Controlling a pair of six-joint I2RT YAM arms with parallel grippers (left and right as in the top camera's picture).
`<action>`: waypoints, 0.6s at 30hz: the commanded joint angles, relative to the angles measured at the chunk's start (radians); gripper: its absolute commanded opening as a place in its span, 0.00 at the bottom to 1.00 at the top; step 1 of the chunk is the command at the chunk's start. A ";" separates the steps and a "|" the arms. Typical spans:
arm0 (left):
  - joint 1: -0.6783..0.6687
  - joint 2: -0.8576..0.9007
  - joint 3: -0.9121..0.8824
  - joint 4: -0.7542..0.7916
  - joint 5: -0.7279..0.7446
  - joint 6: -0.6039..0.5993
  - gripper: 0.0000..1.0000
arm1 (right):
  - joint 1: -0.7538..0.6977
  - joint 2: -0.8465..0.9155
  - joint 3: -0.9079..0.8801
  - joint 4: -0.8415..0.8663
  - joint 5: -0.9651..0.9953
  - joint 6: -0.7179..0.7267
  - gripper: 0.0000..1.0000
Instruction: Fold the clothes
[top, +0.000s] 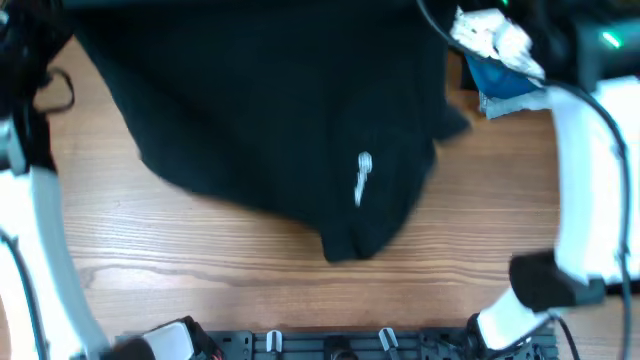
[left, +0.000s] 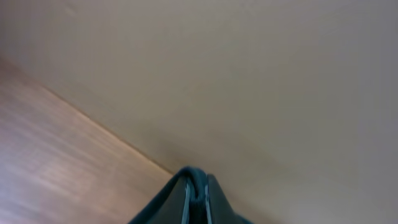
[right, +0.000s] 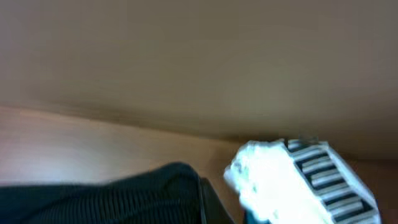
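Held up in the air above the wooden table (top: 200, 260) by both grippers, the clothes (top: 270, 110), a single large black garment, show no clean fold so far. The outline is ragged. One lobe sags toward the near edge, carrying a small white label (top: 363, 178), and the top runs out of the overhead view.

Both arms stand off to the sides, the left arm (top: 40, 250) along one edge of the table and the right arm (top: 585, 180) along the other. The left gripper (left: 198, 179) has its fingers pressed together on the black garment, with only bare wood and a plain wall ahead of it. The right gripper (right: 205, 194) is likewise drawn closed. Dark ribbed cloth, probably an edge of the black garment, sits just beside its finger in the right wrist view, and part of it is pinched.

Two other pieces wait at the far right corner. A white garment with black stripes (top: 490, 35) sits bunched on top of a blue folded garment (top: 500, 80), just beside the black cloth's right edge in the overhead view.

By the look of it, the job is at or near its start. The black garment has yet to be flattened, squared and doubled over, so nearly all the folding appears to lie ahead.
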 joint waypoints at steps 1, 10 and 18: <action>-0.014 0.114 0.010 0.230 -0.024 0.019 0.04 | -0.011 0.052 0.011 0.221 0.075 -0.078 0.04; -0.090 0.146 0.049 0.488 -0.093 0.020 0.04 | -0.011 0.050 0.056 0.438 0.062 -0.101 0.04; -0.112 0.245 0.048 0.072 -0.095 0.134 0.04 | -0.011 0.223 0.048 0.162 -0.057 -0.089 0.04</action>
